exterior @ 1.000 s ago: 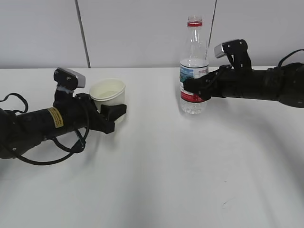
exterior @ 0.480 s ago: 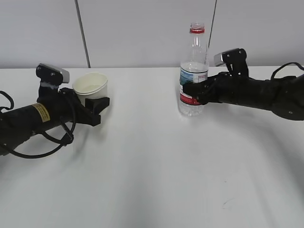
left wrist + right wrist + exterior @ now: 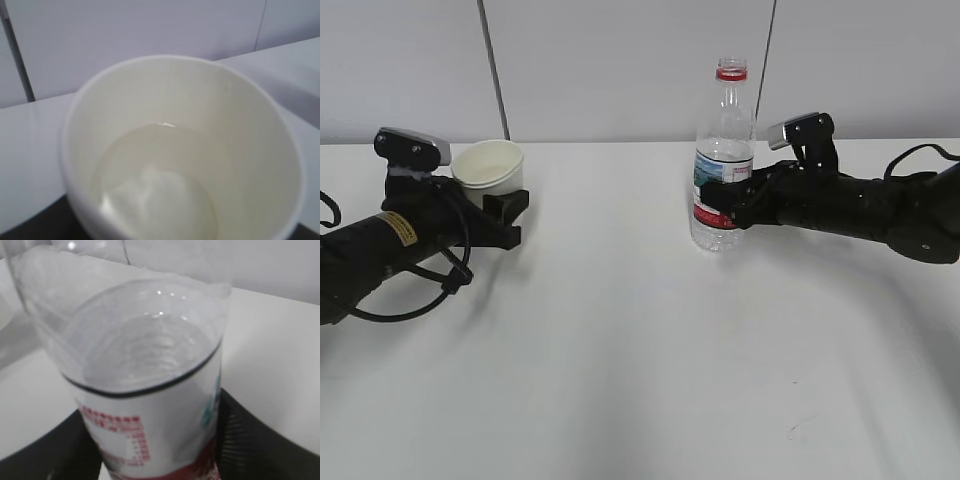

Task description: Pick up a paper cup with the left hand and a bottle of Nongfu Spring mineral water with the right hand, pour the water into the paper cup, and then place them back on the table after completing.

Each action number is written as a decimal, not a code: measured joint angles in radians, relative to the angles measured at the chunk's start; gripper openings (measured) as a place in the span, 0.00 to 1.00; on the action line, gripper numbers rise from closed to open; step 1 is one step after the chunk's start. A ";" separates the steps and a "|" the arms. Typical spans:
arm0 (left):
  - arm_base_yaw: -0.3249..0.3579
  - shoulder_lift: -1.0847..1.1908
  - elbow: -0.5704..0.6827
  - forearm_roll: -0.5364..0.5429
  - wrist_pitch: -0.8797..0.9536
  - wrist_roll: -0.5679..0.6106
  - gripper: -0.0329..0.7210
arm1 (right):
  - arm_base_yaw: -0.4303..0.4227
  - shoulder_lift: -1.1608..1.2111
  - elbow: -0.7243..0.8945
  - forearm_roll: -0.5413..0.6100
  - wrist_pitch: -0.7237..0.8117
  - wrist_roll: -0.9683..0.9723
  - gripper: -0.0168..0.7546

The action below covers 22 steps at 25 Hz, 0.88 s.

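Note:
The white paper cup (image 3: 488, 165) stands upright at the far left of the table (image 3: 620, 350), with my left gripper (image 3: 494, 203) shut round its lower half. The left wrist view looks into the paper cup (image 3: 180, 150), which holds a shallow pool of water. The clear Nongfu Spring bottle (image 3: 722, 150) is upright and uncapped, with a red ring at its neck. My right gripper (image 3: 724, 205) is shut on its label. In the right wrist view the bottle (image 3: 150, 390) fills the frame, with black fingers (image 3: 260, 440) on either side. Whether the bases touch the table I cannot tell.
A pale wall with two dark vertical seams (image 3: 493, 70) runs behind the table's far edge. Black cables (image 3: 410, 300) loop under the left arm. A small dark scuff (image 3: 798, 430) marks the tabletop at the front right.
My left arm has drawn back to the left with the paper cup, which has levelled out. The right gripper and bottle have shifted slightly left and lower.

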 joint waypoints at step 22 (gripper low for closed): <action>0.001 0.058 -0.016 -0.117 -0.031 0.032 0.58 | 0.000 0.000 0.000 0.000 -0.010 -0.004 0.59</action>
